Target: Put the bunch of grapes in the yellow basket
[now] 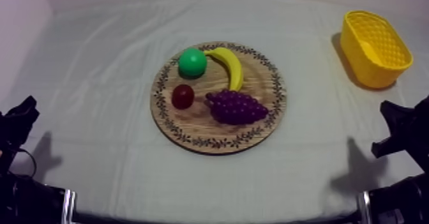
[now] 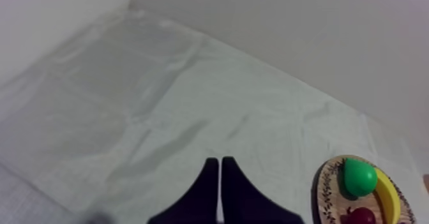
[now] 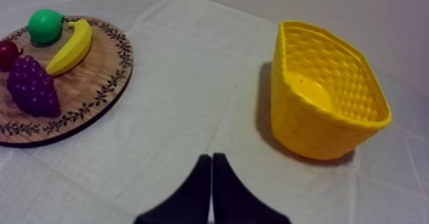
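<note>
Our left wrist camera catches the wooden board (image 2: 324,191) cut off at the frame edge, with the small red fruit (image 2: 361,216) on it half lost. From above, both arms are dark shapes at the table's near corners. Our left gripper (image 2: 219,161) and right gripper (image 3: 211,156) each press their fingers together in a narrow wedge, holding nothing. The bunch of grapes (image 1: 236,106) lies on the board just beside the banana (image 1: 231,66), well apart from both grippers. The yellow basket (image 1: 369,72) stands nearer our right gripper.
</note>
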`<act>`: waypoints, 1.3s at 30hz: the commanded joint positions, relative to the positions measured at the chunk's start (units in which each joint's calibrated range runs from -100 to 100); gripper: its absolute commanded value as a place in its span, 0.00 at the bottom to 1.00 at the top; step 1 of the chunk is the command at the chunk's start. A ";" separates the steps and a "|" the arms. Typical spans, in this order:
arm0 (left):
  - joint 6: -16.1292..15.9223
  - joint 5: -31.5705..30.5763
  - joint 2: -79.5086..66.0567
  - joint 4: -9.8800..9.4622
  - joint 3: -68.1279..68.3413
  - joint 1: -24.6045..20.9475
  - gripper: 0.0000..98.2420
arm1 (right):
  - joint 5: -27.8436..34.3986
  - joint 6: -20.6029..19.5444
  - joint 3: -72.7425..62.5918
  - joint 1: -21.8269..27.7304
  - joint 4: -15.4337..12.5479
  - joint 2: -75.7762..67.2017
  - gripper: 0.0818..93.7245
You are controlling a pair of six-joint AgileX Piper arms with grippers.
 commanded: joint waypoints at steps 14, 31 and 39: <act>-0.02 -0.01 0.05 0.01 0.00 -0.03 0.00 | -1.24 -0.18 -0.02 -3.08 -0.48 -0.14 0.07; -0.04 -0.01 0.05 0.01 0.00 -0.03 0.00 | -5.11 3.90 -9.87 -1.26 -5.02 14.01 0.02; -0.05 -0.01 0.05 0.01 0.00 -0.03 0.00 | 3.23 10.82 -29.34 -0.78 -11.00 32.95 0.02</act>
